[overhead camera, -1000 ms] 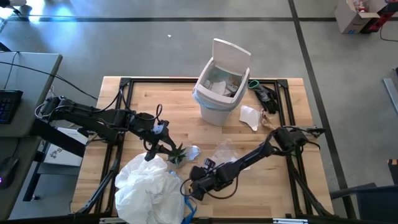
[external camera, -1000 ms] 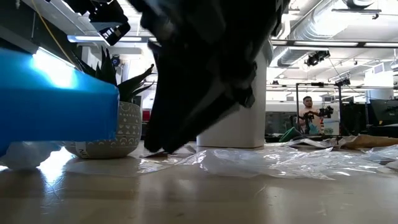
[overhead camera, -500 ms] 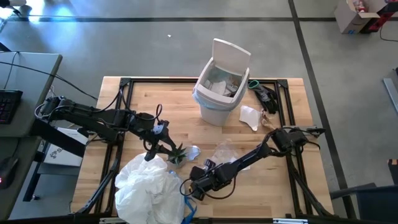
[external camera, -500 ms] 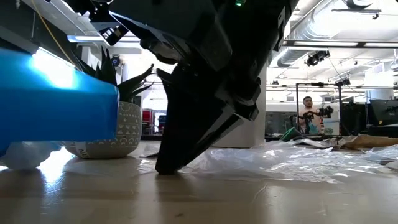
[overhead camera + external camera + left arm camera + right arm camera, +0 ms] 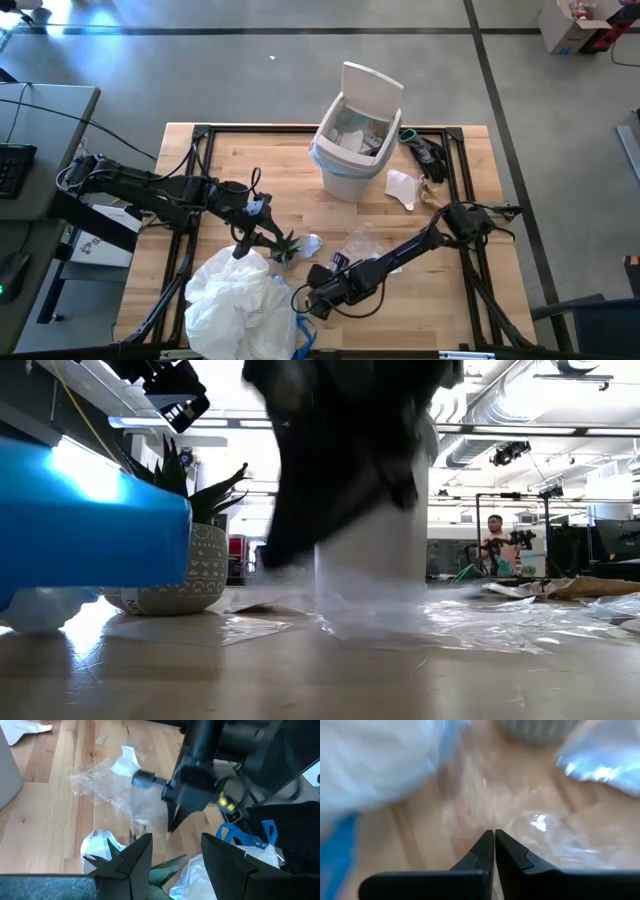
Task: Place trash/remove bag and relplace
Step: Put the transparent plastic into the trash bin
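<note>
The white bin stands at the table's far middle with its lid up, trash inside and a light-blue bag rim around its top. A clear plastic wrapper lies right of a small potted plant, whose pot stands on the table. My right gripper is shut on the wrapper, next to a full white bag. My left gripper hangs open just above the plant, with leaves between its fingers. My right gripper pinches an edge of the clear wrapper between its two shut fingertips. The fingers slant down from the table's right side. Beneath them the film is drawn up in a blurred column, while the rest of the wrapper lies on the table.
A white paper scrap and brown paper lie right of the bin, with dark gear behind them. The full white bag with blue ties fills the near left. A person stands far off in the room.
In the low view my right gripper's fingers have closed to a point on the table at the wrapper's edge. They have then risen a little, pulling that part of the film up while the rest stays flat.
</note>
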Controlling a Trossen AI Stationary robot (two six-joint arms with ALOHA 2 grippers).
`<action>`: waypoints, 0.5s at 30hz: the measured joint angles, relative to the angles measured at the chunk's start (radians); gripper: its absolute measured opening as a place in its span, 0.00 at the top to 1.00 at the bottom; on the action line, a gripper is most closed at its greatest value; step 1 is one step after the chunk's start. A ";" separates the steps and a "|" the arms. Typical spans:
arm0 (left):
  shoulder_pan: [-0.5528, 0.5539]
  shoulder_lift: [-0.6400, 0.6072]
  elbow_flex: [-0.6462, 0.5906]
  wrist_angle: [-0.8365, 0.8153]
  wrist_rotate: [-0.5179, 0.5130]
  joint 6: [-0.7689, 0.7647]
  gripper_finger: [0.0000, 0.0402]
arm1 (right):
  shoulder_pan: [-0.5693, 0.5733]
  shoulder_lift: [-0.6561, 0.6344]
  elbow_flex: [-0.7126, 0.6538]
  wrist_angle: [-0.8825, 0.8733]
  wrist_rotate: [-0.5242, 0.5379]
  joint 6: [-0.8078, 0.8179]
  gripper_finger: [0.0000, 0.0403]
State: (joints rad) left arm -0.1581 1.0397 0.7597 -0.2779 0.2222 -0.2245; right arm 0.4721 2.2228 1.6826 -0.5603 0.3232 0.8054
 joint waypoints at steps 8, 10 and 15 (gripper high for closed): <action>0.000 0.000 0.000 0.000 0.000 0.000 0.62 | 0.006 -0.110 0.003 0.005 0.097 -0.050 1.00; 0.000 0.000 0.000 -0.001 0.000 0.000 0.62 | 0.007 -0.139 0.003 0.003 0.122 -0.063 1.00; 0.000 0.000 0.000 -0.001 -0.001 0.000 0.62 | 0.010 -0.195 0.003 -0.004 0.183 -0.092 1.00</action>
State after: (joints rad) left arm -0.1577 1.0397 0.7593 -0.2790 0.2214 -0.2241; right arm 0.4820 2.0277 1.6855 -0.5643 0.5065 0.7129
